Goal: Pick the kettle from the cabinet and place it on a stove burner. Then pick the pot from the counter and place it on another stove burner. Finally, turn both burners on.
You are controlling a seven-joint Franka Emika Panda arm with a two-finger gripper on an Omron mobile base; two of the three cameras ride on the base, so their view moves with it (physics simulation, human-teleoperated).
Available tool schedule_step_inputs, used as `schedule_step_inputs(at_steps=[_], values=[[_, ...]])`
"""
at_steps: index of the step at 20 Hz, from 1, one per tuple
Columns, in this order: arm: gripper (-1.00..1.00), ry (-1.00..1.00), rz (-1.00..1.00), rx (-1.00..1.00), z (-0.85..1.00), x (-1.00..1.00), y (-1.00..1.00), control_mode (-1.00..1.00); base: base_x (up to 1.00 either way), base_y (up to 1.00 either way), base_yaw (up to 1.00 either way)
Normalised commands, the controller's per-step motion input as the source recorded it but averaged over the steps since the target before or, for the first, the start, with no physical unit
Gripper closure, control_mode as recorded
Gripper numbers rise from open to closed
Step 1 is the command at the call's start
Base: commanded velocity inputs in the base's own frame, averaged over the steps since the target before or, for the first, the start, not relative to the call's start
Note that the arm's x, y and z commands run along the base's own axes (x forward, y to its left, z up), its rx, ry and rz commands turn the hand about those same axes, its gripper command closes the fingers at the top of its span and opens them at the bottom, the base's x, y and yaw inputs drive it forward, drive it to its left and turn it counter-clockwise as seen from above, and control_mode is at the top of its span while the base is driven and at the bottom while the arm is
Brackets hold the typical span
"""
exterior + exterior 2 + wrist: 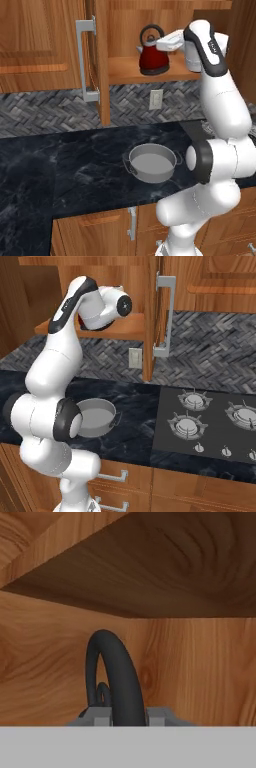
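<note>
I have the jaws clenched on the loop handle of the kettle (pixel 153 56) on the cabinet (pixel 125 70) shelf; I should lift slightly, then withdraw straight, avoiding the open door (pixel 97 60).

Cabinet (pixel 125 70) shelf: kettle (pixel 154 56) upright. Counter (pixel 60 165): pot (pixel 151 162).

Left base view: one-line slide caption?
Gripper shut on the kettle handle inside the open cabinet.
</note>
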Motion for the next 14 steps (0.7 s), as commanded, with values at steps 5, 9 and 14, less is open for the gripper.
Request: schedule_step_inputs(at_steps=[5,9,14], values=[[1.0,-0.04,-0.07,0.0,0.0,-0.53,0.26,-1.0,0.0,0.0,0.0],[1.0,-0.03,-0.07,0.0,0.0,-0.57,0.22,-1.0,0.0,0.0,0.0],[1.0,0.0,-0.06,0.0,0.0,-0.56,0.18,-1.0,0.0,0.0,0.0]])
